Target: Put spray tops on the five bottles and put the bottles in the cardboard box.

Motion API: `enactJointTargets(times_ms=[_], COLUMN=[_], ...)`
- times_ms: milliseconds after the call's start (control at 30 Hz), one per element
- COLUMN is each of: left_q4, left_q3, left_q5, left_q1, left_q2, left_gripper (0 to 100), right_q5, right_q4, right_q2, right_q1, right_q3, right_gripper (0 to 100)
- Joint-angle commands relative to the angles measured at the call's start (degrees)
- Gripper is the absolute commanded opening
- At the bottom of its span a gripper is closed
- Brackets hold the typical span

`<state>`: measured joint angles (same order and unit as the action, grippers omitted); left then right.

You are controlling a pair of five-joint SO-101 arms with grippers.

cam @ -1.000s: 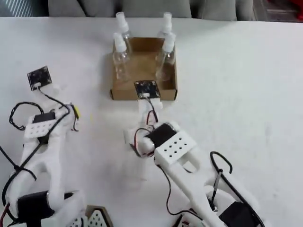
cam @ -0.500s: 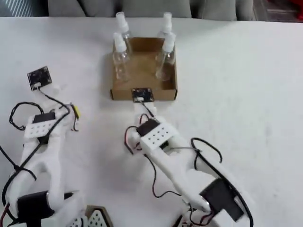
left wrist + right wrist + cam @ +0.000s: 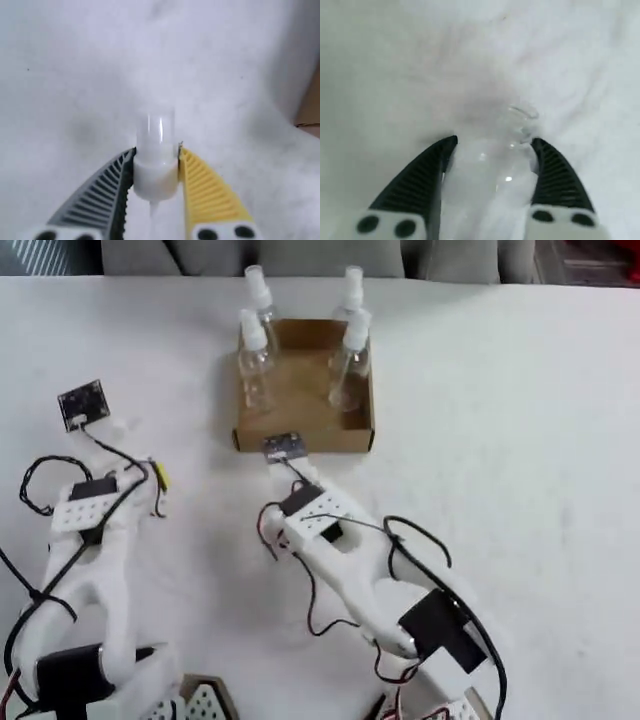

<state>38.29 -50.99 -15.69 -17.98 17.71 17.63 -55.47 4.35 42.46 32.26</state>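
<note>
My left gripper point(image 3: 156, 152) is shut on a white spray top point(image 3: 156, 167) with a clear cap, held just above the white table. In the high view this arm stands at the left, its yellow finger point(image 3: 160, 477) showing. My right gripper point(image 3: 492, 142) holds a clear capless bottle point(image 3: 495, 172) between its black fingers, the open neck point(image 3: 522, 117) pointing away. The right arm point(image 3: 315, 525) stands just in front of the cardboard box point(image 3: 300, 435). Several bottles with spray tops point(image 3: 253, 365) stand in the box.
The white table point(image 3: 520, 440) stretches wide to the right of the box. Loose black cables point(image 3: 420, 540) loop off the right arm. A small camera board point(image 3: 82, 403) sticks out from the left arm. Grey chairs line the table's far edge.
The right arm has swung to the left, its wrist board moving from the box's front middle toward its front left corner. The left arm has kept still.
</note>
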Motion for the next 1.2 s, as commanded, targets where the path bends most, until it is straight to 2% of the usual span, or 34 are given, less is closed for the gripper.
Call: enactJointTargets(times_ms=[0, 200, 333, 500, 767, 833, 967, 1100, 1167], left_q4=[-1.4, -1.4, -1.4, -1.4, -1.5, -1.5, -1.5, -1.5, -1.4], left_q3=[2.7, 2.6, 2.6, 2.5, 1.6, 1.5, 1.5, 1.2, 1.1], left_q5=[-0.4, -0.4, -0.4, 2.8, 3.2, 3.2, 3.2, 3.3, 3.3], left_q1=[0.2, 0.3, 0.3, 0.7, 1.7, 1.7, 1.8, 1.8, 1.6], left_q2=[2.7, 2.6, 2.6, 2.5, 2.7, 2.7, 2.7, 2.7, 2.7], left_gripper=[2, 2, 2, 2, 2, 2, 2, 2, 2], right_q5=[-9.7, -25.3, -33.0, -39.2, -53.5, -56.8, -62.3, -62.1, -62.1], right_q4=[-2.4, -15.5, -22.0, -19.9, -6.1, -4.3, -3.8, -3.8, -3.6], right_q2=[-0.3, -5.0, -11.6, -14.0, -14.0, -14.0, -14.0, -13.8, -12.5], right_q1=[-3.6, -18.8, -33.9, -53.8, -72.7, -75.8, -76.8, -77.8, -78.0], right_q3=[-2.7, -7.2, -8.2, -7.6, -1.3, -1.3, -1.0, -1.0, -1.0], right_gripper=[4.9, 1.9, 1.6, 1.8, 1.8, 1.9, 4.0, 14.6, 15.8])
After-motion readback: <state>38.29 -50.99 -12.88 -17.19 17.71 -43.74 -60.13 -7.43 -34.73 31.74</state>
